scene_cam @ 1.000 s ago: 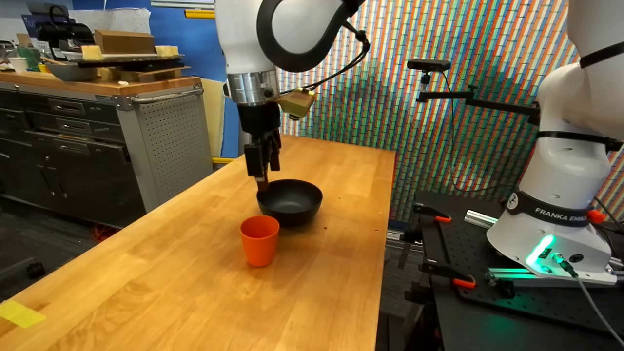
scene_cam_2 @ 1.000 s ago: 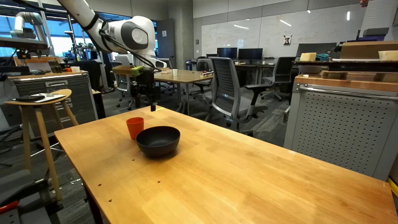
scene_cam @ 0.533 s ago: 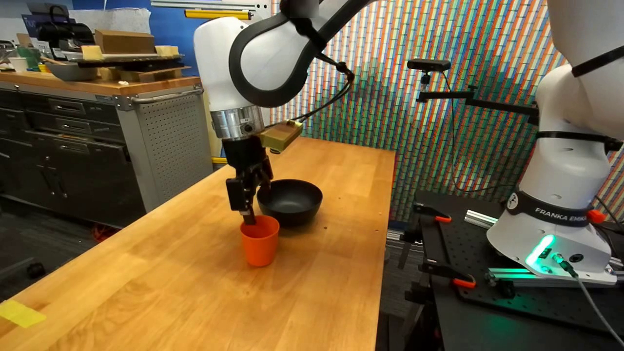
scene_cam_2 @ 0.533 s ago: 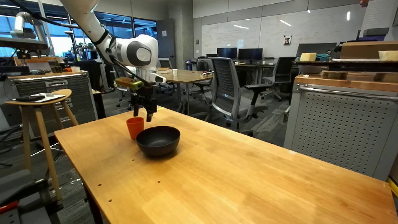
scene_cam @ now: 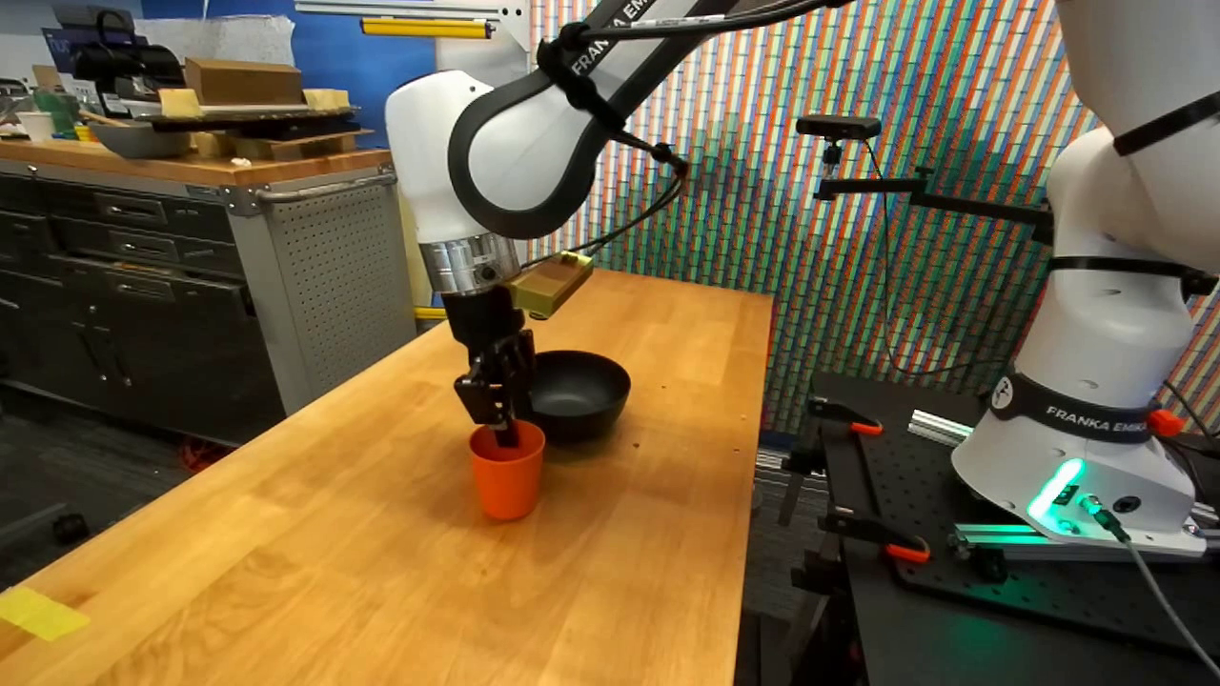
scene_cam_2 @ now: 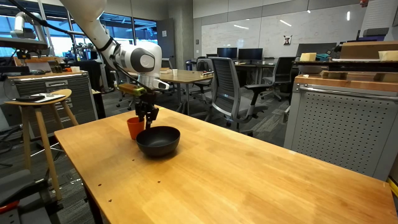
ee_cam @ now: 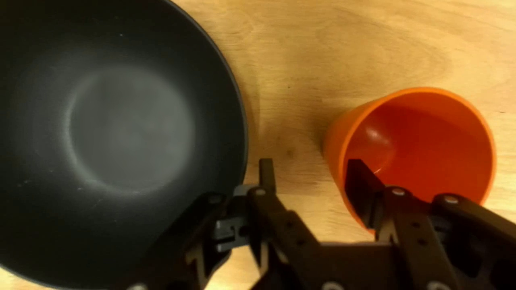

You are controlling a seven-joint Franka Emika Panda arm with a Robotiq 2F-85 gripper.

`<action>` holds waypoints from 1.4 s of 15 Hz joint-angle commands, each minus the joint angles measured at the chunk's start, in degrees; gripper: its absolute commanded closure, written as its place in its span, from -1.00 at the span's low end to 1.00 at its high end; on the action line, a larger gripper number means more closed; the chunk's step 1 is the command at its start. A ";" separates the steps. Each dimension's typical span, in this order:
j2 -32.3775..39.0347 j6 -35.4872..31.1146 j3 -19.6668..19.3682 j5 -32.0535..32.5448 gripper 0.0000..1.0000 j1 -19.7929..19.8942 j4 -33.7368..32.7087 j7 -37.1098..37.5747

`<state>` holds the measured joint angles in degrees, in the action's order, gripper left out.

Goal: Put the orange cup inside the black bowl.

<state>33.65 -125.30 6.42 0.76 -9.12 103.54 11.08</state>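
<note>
In an exterior view, a gray office chair [scene_cam_2: 225, 82] stands behind the wooden table [scene_cam_2: 236, 174] on gray carpet [scene_cam_2: 269, 126]. A tool cabinet [scene_cam_2: 337, 130] with a holey side stands beside the table. Far behind the table is a big, shiny whiteboard [scene_cam_2: 273, 32]. Blue windows [scene_cam_2: 144, 26] are there too, but what's through them is hard to tell. A wooden stool [scene_cam_2: 63, 92] stands near the table's corner.

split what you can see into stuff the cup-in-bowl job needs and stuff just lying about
For the job:
orange cup, upright
black bowl, beside the cup
tool, open, astride the cup's rim

Just lying about:
yellow strip
grey bowl, on the cabinet
brown box
white cup
</note>
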 commanded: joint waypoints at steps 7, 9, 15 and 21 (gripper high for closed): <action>-0.10 1.02 -0.12 -2.36 0.95 -0.05 -2.47 -1.01; -2.20 1.05 -0.09 -2.81 0.99 0.12 -1.70 -1.25; -12.17 0.30 -3.53 -0.09 0.97 0.27 3.01 1.95; -18.88 1.09 -7.84 5.29 0.97 1.52 7.46 6.93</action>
<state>18.97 -125.06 -0.36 3.91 -8.32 106.94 14.92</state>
